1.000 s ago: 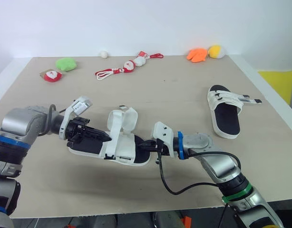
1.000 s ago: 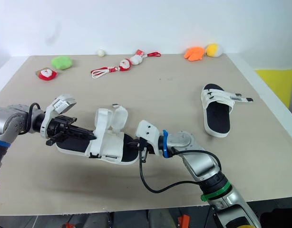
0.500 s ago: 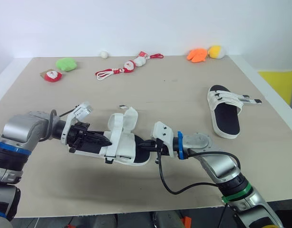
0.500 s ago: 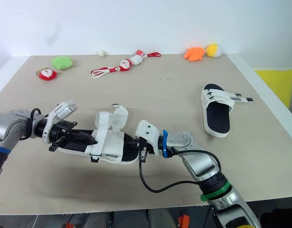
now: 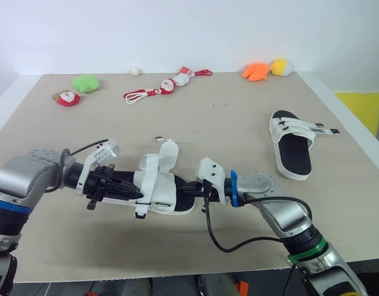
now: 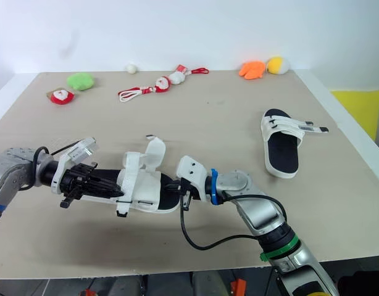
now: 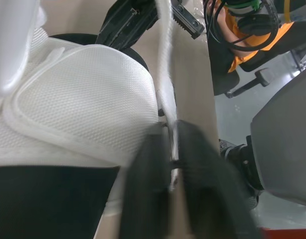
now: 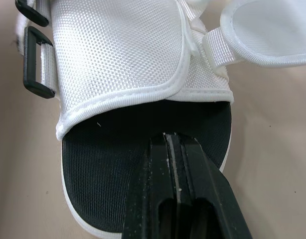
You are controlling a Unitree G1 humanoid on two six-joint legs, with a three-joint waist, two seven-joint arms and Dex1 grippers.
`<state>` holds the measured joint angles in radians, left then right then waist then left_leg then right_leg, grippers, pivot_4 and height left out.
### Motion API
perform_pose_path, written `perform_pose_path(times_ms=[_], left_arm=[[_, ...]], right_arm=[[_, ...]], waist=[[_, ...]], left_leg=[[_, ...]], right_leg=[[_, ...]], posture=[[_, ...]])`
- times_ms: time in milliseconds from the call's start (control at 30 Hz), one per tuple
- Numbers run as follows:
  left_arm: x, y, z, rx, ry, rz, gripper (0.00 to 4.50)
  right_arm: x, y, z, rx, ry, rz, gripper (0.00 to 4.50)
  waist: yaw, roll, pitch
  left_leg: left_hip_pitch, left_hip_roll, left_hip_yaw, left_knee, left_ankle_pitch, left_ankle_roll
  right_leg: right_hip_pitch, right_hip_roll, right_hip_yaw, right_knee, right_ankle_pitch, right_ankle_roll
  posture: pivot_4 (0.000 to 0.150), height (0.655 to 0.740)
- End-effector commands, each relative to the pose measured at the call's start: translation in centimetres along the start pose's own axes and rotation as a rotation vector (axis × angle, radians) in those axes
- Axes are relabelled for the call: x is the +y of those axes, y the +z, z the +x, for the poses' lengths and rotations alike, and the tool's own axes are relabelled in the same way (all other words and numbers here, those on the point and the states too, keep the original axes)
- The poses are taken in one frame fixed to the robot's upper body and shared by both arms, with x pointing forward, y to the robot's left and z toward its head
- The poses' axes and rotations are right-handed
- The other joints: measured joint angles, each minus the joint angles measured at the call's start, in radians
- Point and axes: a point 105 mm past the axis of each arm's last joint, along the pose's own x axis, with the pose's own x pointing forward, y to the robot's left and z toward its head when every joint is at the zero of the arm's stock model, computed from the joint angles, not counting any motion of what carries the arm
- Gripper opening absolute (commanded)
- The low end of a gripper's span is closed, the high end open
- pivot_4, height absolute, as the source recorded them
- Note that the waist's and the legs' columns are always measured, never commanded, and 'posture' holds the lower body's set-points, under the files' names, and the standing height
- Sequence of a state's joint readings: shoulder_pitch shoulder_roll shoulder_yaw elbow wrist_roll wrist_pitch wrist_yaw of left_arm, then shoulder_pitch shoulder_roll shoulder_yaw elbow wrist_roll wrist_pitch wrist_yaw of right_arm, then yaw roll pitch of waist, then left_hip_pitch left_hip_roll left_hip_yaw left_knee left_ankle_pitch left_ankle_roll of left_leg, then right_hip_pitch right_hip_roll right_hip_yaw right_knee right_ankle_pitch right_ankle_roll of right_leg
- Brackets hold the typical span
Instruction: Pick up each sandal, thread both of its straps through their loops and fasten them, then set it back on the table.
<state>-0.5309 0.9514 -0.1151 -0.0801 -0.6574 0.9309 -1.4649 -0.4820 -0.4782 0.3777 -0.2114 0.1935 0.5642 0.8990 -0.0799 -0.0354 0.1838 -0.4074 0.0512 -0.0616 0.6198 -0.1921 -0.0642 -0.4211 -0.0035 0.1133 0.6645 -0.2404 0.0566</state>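
- Losing the strap (image 7: 167,84) is looking like the chief danger. The left gripper (image 7: 172,142) is clamping only its thin white edge, so a sideways tug could be pulling it free before it is fastened.
- The right gripper (image 8: 173,149) is shut on nothing, its tips resting on the near sandal (image 5: 163,192), at the open end of the black footbed. With no bite on it, I judge the shoe could be twisting or sliding on the table (image 5: 239,117) if the left arm pulls hard.
- The black loops (image 8: 36,87) are sitting on the flank of the white upper. A limp strap buckling at the mouth of one would probably be jamming rather than threading.
- The near sandal is lying stretched between the two grippers, close to the table's front edge and a little to the robot's left. Its flaps are unfastened, and I cannot tell whether the sole is touching the table.
- The other sandal (image 5: 291,145) is lying flat, well apart on the right side.
- The left forearm is reaching in low from the left, with its fingers pointing along the shoe. The right forearm is coming in from the front right with its wrist turned leftward, so the two grippers are facing each other across the sandal.
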Motion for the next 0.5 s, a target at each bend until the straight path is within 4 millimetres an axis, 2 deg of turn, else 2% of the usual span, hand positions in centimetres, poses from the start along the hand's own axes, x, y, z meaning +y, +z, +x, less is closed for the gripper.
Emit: perform_pose_path(times_ms=[33,167,200,300,400,500], left_arm=[[-1.1,0.9,-1.4,-0.033,0.05,0.043,2.36],[-3.0,0.8,-2.6,-0.073,0.079,0.01,4.35],[-3.6,0.7,-2.8,-0.081,0.08,-0.004,4.47],[-5.7,-1.1,-2.4,-0.069,0.061,-0.058,4.47],[-6.0,-2.6,-1.2,-0.086,0.069,-0.099,4.47],[-5.7,-3.1,-0.4,-0.1,0.087,-0.105,4.47]], right_arm=[[0.2,-0.7,-0.1,0.026,0.008,0.012,0.0],[0.3,-0.8,-0.2,0.029,0.017,0.012,0.0],[0.3,-0.8,-0.2,0.029,0.02,0.012,0.0],[0.7,-0.9,0.0,0.029,0.037,0.018,0.0],[0.9,-0.9,0.3,0.026,0.052,0.017,0.0],[0.9,-0.8,0.3,0.025,0.054,0.015,0.0]], waist=[[0.0,0.0,0.0],[-0.001,0.0,0.0],[0.0,0.0,0.0],[-0.002,0.0,0.0],[0.0,0.0,0.0],[0.001,0.0,0.0]], left_leg=[[0.0,0.0,0.0,0.0,0.0,0.0],[0.0,0.0,0.0,0.0,0.0,0.0],[0.0,0.0,0.0,0.0,0.0,0.0],[0.0,0.001,0.001,-0.001,0.0,0.0],[0.0,0.001,0.001,-0.001,0.0,0.0],[0.001,0.001,0.001,-0.001,0.0,0.0]], right_leg=[[0.0,0.0,0.0,0.0,0.0,0.0],[-0.001,0.0,0.0,0.0,0.0,0.0],[-0.001,0.0,0.0,0.0,0.0,0.0],[-0.001,-0.001,0.0,0.0,-0.003,-0.003],[-0.001,-0.001,0.0,0.0,-0.003,-0.003],[-0.001,0.0,-0.001,0.0,-0.002,-0.003]], posture=[[0.15,0.74],[0.15,0.74],[0.15,0.74],[0.15,0.74],[0.15,0.74],[0.15,0.74]])
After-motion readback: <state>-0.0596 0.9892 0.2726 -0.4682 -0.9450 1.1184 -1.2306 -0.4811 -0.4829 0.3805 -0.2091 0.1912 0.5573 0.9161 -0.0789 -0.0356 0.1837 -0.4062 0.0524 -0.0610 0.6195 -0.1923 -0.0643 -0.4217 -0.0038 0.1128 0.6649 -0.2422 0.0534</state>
